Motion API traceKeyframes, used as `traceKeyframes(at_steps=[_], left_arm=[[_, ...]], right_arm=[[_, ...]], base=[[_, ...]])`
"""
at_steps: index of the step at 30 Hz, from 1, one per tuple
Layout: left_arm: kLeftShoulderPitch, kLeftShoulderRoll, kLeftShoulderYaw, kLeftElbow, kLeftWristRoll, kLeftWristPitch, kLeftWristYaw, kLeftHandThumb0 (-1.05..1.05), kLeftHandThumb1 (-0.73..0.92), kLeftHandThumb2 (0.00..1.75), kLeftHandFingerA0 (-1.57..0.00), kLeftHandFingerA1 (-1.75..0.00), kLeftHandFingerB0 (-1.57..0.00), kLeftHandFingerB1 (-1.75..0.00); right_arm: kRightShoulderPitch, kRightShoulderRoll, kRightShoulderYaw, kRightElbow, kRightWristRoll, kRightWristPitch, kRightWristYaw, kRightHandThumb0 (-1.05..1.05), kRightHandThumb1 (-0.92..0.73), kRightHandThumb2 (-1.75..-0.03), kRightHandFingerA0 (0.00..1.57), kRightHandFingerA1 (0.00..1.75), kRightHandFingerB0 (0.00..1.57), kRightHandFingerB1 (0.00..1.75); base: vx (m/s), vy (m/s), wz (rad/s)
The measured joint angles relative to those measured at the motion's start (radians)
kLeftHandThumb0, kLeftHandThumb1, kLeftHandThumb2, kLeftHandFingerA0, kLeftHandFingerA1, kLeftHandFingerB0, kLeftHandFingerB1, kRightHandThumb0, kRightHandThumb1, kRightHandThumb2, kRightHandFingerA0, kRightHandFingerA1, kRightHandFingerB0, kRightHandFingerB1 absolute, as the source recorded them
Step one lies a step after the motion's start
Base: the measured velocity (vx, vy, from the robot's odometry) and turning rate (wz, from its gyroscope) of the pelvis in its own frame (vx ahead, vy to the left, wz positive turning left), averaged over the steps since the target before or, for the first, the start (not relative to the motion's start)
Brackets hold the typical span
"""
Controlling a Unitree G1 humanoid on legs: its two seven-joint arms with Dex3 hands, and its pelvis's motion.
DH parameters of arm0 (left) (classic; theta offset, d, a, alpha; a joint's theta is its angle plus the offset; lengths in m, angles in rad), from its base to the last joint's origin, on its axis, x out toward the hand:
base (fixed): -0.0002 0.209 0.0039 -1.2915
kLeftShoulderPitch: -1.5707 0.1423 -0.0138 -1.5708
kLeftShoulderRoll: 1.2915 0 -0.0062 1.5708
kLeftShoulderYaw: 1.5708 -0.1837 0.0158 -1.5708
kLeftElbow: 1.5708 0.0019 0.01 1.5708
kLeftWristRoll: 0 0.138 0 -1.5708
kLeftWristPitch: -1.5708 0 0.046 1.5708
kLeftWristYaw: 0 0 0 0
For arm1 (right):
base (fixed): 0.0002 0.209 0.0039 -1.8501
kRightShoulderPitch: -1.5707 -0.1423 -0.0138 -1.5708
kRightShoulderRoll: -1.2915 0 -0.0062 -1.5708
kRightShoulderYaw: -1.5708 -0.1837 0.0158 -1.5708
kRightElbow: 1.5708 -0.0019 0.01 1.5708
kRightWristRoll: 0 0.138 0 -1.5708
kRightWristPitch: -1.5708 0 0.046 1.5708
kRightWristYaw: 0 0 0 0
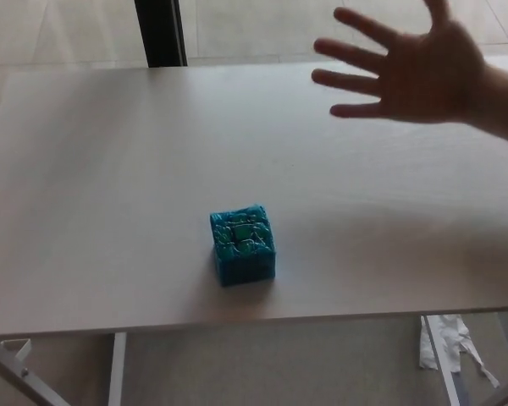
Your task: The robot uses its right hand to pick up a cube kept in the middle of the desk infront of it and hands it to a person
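A blue-green cube [242, 244] sits on the pale wooden desk [110, 169], near the front edge and slightly left of centre. Nothing touches it. A person's open hand [415, 68] reaches in from the upper right, palm down with fingers spread, above the far right part of the desk and well apart from the cube. Neither of my hands shows in the head view.
A dark post [159, 32] stands beyond the desk's far edge on the tiled floor. White desk legs [117, 368] and a crumpled white scrap [444, 342] show below the front edge.
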Motion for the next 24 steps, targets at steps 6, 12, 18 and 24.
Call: traceKeyframes(at_steps=[6,12,18,24], left_arm=[[-0.002,0.0,-0.001,0.0,0.0,-0.001,0.0,-1.05,0.41,0.93,-0.55,-1.49,-0.32,-1.36],[-0.008,0.0,-0.007,0.0,0.001,-0.002,-0.001,-1.05,0.43,0.88,-0.5,-1.45,-0.27,-1.31],[-0.014,0.0,-0.014,0.0,0.001,-0.002,-0.001,-1.05,0.41,0.91,-0.51,-1.49,-0.33,-1.4],[-0.018,-0.001,-0.017,0.0,0.001,-0.003,-0.001,-1.05,0.42,0.9,-0.5,-1.49,-0.29,-1.4]], right_arm=[[-0.072,0.06,0.215,-0.024,-0.05,0.054,0.007,-0.72,-0.54,-0.57,0.38,0.48,0.32,0.31],[-0.098,0.101,0.439,-0.021,-0.126,0.101,0.018,-0.77,-0.54,-0.58,0.51,0.51,0.39,0.33],[-0.116,0.133,0.634,0.008,-0.215,0.132,0.024,-0.82,-0.45,-0.87,0.55,0.66,0.34,0.44],[-0.119,0.141,0.782,0.079,-0.296,0.136,0.029,-0.74,-0.57,-0.58,0.42,0.5,0.4,0.34]], base=[[0.0,0.0,0.0],[0.0,0.0,0.0],[0.0,0.0,0.0],[0.0,0.0,0.0]])
